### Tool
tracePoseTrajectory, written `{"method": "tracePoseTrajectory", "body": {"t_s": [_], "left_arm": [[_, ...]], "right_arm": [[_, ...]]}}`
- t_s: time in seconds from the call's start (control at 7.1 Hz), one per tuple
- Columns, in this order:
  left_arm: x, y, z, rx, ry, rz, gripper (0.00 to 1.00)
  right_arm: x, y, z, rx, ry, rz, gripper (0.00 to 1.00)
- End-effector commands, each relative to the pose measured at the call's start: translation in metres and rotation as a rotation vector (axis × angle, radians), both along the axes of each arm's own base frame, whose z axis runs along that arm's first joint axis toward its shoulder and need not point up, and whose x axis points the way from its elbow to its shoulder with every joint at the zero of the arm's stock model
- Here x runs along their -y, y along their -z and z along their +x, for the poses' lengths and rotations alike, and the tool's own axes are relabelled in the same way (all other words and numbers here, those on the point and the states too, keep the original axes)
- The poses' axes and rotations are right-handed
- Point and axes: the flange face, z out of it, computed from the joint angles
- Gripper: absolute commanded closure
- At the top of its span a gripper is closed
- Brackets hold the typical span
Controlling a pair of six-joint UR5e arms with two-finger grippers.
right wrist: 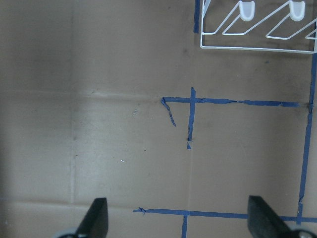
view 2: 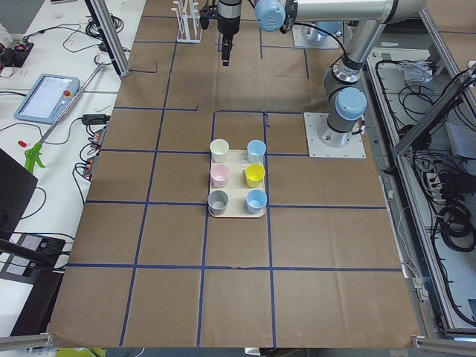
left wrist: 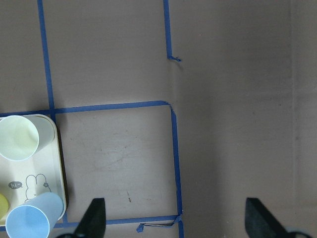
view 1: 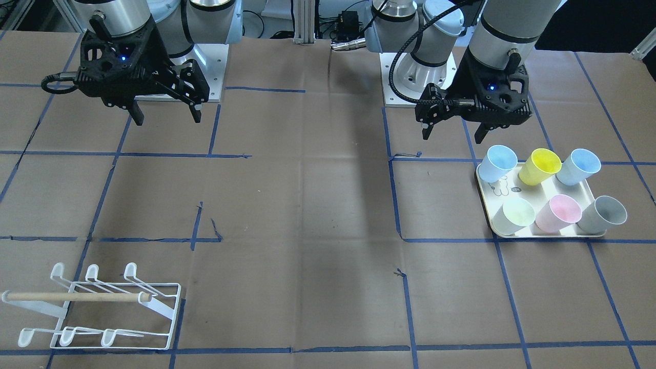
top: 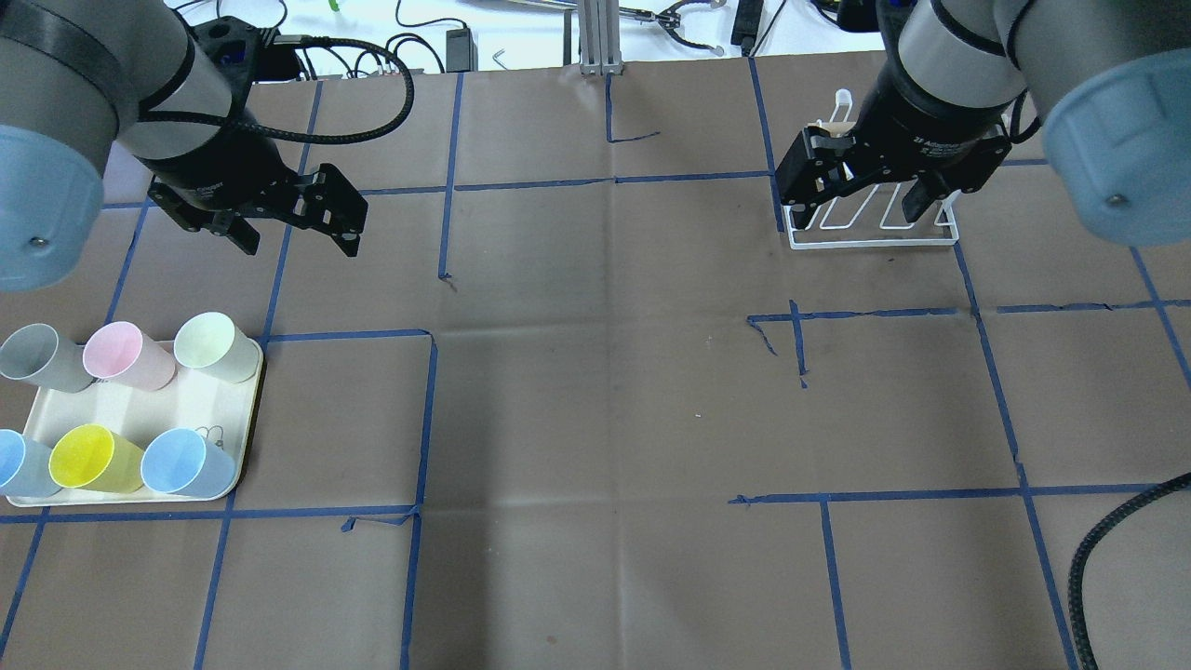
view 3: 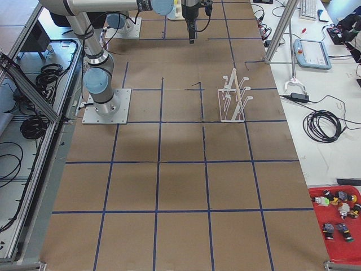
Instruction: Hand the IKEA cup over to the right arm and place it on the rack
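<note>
IKEA cups point(top: 128, 355), six in pastel plastic, stand mouth-up on the cream tray point(top: 140, 400) at the 8 o'clock of the table point(top: 595, 419) in the overhead view. They look light, stiff-walled and smooth, so a pinch across one rim should suit. The left tool point(top: 300, 244) and the right tool point(top: 859, 212) both hang with jaws spread wide, holding nothing. The overhead view half hides the rack point(view 1: 77, 296) at 1 o'clock behind the right tool. The front view shows it whole.
</note>
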Motion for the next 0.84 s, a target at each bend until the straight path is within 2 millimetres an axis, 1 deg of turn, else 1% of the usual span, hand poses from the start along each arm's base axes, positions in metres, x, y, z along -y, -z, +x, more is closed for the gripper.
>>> {"method": "tracePoseTrajectory", "body": {"t_s": [0.0,0.28,0.42,0.56,0.7], "left_arm": [[0.001,0.002,0.0,-0.002,0.002,0.003,0.0],[0.008,0.007,0.011,-0.007,-0.018,0.003,0.0],[0.012,0.008,0.025,-0.004,-0.044,0.003,0.0],[0.017,0.007,0.058,-0.003,-0.061,0.001,0.0],[0.02,0.008,0.111,0.003,-0.058,0.002,0.0]], "right_arm": [[0.0,0.0,0.0,0.0,-0.002,0.0,0.0],[0.0,0.0,0.0,0.001,-0.002,-0.001,0.0],[0.001,0.001,0.0,-0.002,-0.002,0.0,0.0],[0.001,0.0,0.0,-0.005,-0.006,-0.005,0.0],[0.002,0.0,0.0,-0.005,-0.008,-0.01,0.0]]}}
